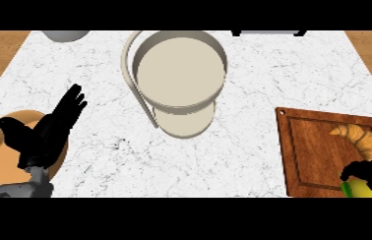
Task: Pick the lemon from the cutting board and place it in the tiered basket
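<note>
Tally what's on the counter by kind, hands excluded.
Tiered basket: 1
Cutting board: 1
Croissant: 1
Lemon, under the right hand: 1
Grey rounded object, cut off at the top edge: 1
Dark-handled item at the top edge, kind unclear: 1
Orange round item at the left edge, under the left hand: 1
Total: 7

A white marbled surface [94, 150] carries a beige tiered basket [178, 76] at its middle and a wooden cutting board [312, 155] at the right edge.
</note>
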Action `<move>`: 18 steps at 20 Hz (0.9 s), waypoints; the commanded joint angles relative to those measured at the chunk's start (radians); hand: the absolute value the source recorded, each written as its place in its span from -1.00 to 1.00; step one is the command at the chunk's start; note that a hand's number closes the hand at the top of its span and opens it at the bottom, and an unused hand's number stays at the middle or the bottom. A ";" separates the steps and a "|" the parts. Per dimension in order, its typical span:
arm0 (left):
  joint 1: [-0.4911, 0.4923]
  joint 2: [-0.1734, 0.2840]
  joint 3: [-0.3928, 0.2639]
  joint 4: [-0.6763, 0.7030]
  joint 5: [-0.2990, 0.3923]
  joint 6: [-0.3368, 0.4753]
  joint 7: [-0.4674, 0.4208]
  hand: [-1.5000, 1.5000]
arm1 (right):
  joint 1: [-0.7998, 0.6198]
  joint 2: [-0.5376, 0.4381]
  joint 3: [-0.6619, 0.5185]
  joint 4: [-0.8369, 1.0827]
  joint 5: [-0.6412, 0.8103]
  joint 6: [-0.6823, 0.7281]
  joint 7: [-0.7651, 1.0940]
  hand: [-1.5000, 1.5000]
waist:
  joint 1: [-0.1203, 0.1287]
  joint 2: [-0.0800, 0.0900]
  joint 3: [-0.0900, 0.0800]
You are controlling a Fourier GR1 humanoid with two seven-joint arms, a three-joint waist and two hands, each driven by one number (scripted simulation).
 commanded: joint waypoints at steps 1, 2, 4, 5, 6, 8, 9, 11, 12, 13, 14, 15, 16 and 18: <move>0.025 -0.012 0.008 -0.067 -0.010 0.015 0.043 0.00 | 0.038 0.024 0.037 -0.062 0.101 -0.004 0.017 1.00 | -0.001 0.000 0.005; 0.027 -0.029 -0.012 -0.021 -0.032 -0.001 0.004 0.00 | -0.016 0.012 0.018 0.035 0.103 -0.009 -0.039 1.00 | 0.001 0.002 0.005; -0.022 -0.008 0.031 0.069 -0.009 -0.035 -0.025 0.00 | -0.056 0.052 0.053 0.071 0.165 -0.055 -0.022 1.00 | 0.000 0.003 0.005; -0.004 -0.005 0.035 0.005 -0.013 -0.019 0.000 0.00 | -0.052 0.071 0.063 0.087 0.176 -0.089 -0.044 1.00 | 0.002 0.002 0.005; 0.010 -0.030 0.009 0.034 -0.032 -0.029 -0.050 0.00 | -0.061 0.024 0.013 0.092 0.153 -0.083 -0.092 1.00 | 0.000 0.002 0.005; 0.032 -0.055 -0.012 -0.031 -0.048 0.014 -0.006 0.00 | -0.028 0.132 0.050 0.049 0.195 -0.091 0.054 1.00 | 0.001 0.001 0.005; 0.011 -0.011 0.033 0.052 -0.026 -0.027 -0.048 0.00 | 0.045 0.123 0.005 -0.066 0.151 -0.002 0.142 1.00 | -0.019 0.000 0.003; 0.055 -0.027 0.008 -0.046 -0.020 -0.006 0.009 0.00 | 0.110 0.221 -0.025 -0.074 0.133 0.012 0.284 1.00 | -0.030 -0.009 0.003; 0.044 -0.028 0.022 -0.018 -0.027 0.006 -0.006 0.00 | 0.136 0.256 -0.037 -0.090 0.138 0.018 0.350 1.00 | -0.046 -0.008 0.002; 0.039 -0.022 0.027 -0.016 -0.022 -0.002 -0.010 0.00 | 0.121 0.314 -0.048 -0.085 0.135 0.032 0.434 1.00 | -0.042 -0.005 0.001; 0.006 0.005 0.053 -0.012 -0.011 -0.006 0.014 0.00 | 0.155 0.346 -0.024 -0.162 0.160 0.028 0.480 1.00 | -0.048 -0.005 0.001; 0.004 -0.012 0.041 -0.005 -0.009 -0.003 0.024 0.00 | 0.172 0.388 -0.021 -0.212 0.176 -0.023 0.512 1.00 | -0.045 -0.005 0.002; 0.023 0.002 0.057 -0.014 -0.004 -0.015 0.000 0.00 | 0.211 0.408 -0.008 -0.293 0.205 -0.041 0.546 1.00 | -0.037 -0.006 0.002; 0.034 -0.002 0.043 -0.019 -0.007 -0.023 0.015 0.00 | 0.249 0.440 0.008 -0.434 0.232 -0.086 0.574 1.00 | -0.030 -0.006 0.003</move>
